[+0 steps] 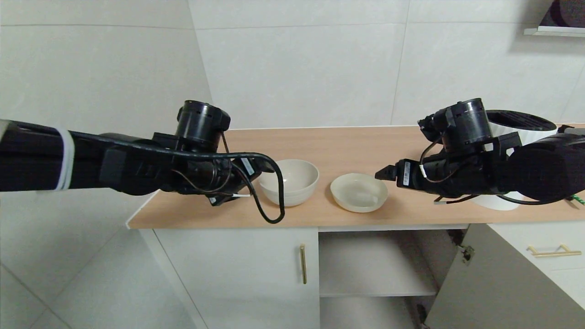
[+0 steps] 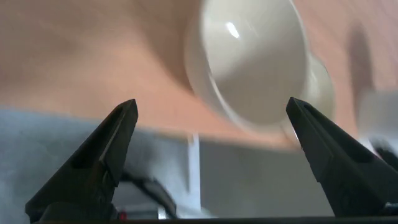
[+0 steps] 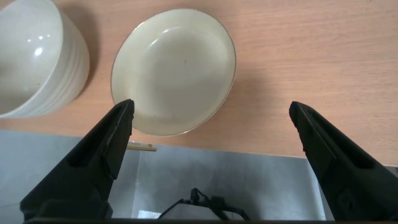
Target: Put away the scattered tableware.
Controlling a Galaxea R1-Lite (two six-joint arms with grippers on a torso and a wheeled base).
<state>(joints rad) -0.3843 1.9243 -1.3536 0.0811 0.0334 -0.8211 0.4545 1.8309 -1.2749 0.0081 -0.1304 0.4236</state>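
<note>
Your left pincer (image 2: 211,102) was spread wide and held nothing. It hung at the front edge of the table (image 1: 347,146), close to the deep white bowl (image 1: 289,181), which came out blurred in the left wrist view. In the head view the arm and its cable hid the fingertips.

Your right pincer (image 3: 211,104) was spread too, by the right rim of the shallow cream dish (image 1: 359,192). The dish sat just beside the bowl, not touching it.

A white container with a dark rim (image 1: 516,119) was mostly hidden behind your right arm. Below, a cabinet door (image 1: 493,283) stood open, showing a shelf (image 1: 370,274).
</note>
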